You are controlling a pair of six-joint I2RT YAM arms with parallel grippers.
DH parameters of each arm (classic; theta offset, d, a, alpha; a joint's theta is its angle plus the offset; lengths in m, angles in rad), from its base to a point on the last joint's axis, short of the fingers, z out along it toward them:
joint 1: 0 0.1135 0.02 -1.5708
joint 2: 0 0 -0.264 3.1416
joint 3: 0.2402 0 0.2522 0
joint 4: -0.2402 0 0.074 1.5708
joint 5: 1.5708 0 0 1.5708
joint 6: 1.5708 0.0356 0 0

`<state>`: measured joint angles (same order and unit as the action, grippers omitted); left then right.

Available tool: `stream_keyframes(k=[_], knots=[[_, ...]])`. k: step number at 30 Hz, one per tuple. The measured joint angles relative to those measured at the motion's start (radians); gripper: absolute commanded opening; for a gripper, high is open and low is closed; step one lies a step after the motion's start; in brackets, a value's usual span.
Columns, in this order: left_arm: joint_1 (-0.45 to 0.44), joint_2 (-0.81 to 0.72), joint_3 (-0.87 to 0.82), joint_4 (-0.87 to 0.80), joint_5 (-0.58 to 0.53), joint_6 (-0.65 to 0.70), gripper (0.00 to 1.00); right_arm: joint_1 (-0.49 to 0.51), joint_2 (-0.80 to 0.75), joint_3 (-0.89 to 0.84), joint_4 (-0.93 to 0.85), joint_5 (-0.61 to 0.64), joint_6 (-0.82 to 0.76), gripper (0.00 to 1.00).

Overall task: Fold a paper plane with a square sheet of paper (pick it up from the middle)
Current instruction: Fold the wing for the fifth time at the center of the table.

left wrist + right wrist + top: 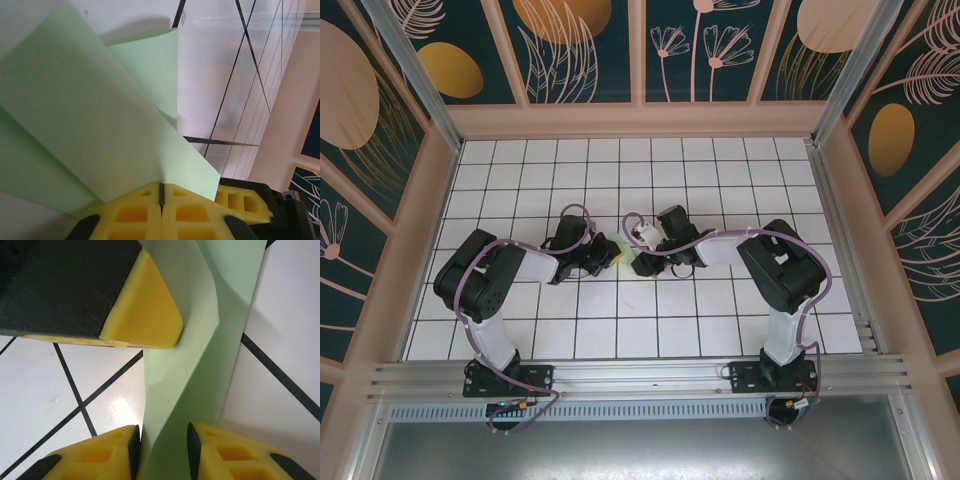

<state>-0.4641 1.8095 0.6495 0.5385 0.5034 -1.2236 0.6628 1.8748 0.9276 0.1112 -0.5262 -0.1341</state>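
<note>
Mid-table, from above: left gripper (608,256) and right gripper (642,262) meet tip to tip, sheet of paper (624,254) between | left wrist: left gripper (161,194) clamped on the folded sheet of paper (90,115) | right wrist: right gripper (162,445) narrowly parted astride its raised crease, left gripper's fingertip (145,310) just beside it.

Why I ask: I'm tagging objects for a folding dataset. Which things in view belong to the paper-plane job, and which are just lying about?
Job in hand:
paper sheet, partly folded
left gripper, fingers pinched on it
right gripper, fingers either side of a fold

Just there:
tiled table
patterned walls
metal rail
</note>
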Motion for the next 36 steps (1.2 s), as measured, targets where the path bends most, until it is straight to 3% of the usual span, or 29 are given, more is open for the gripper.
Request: stream_keyframes(k=[15, 23, 36], knots=[[0.0, -0.056, -0.011, -0.019, -0.014, 0.014, 0.1, -0.021, 0.0, -0.007, 0.006, -0.099, 0.035, 0.0], [0.0, -0.133, -0.081, 0.009, -0.013, 0.018, 0.1, -0.067, 0.001, -0.007, 0.016, -0.208, 0.143, 0.0], [-0.028, -0.122, -0.105, 0.072, -0.006, 0.013, 0.1, -0.072, 0.067, 0.03, 0.019, -0.319, 0.259, 0.0]])
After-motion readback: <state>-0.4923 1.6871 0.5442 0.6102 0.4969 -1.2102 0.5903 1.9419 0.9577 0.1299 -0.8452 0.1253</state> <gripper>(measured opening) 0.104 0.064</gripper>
